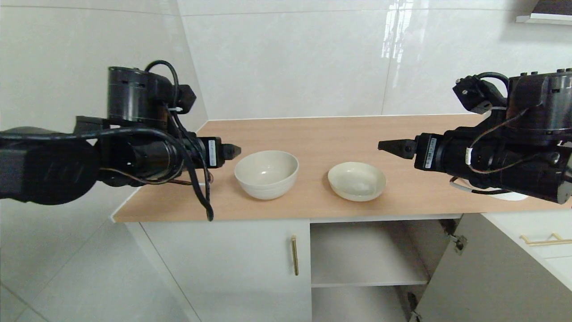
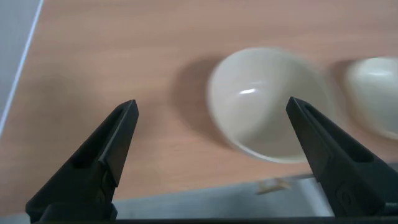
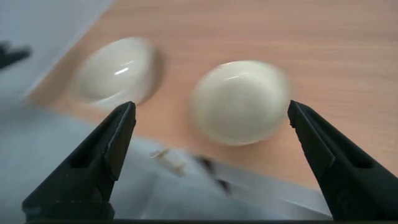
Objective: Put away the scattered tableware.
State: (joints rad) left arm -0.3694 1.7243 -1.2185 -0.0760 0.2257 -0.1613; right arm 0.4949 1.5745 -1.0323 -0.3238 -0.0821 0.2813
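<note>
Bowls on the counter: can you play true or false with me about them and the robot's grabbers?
1. Two bowls, a deeper bowl and a shallower bowl, sit on the counter. True.
2. The bowls are stacked one inside the other. False: they stand side by side, apart.
3. The left gripper holds a bowl. False: it is open and empty, beside the deeper bowl.
4. The right gripper is open. True.
5. One cupboard door under the counter stands open. True.
</note>
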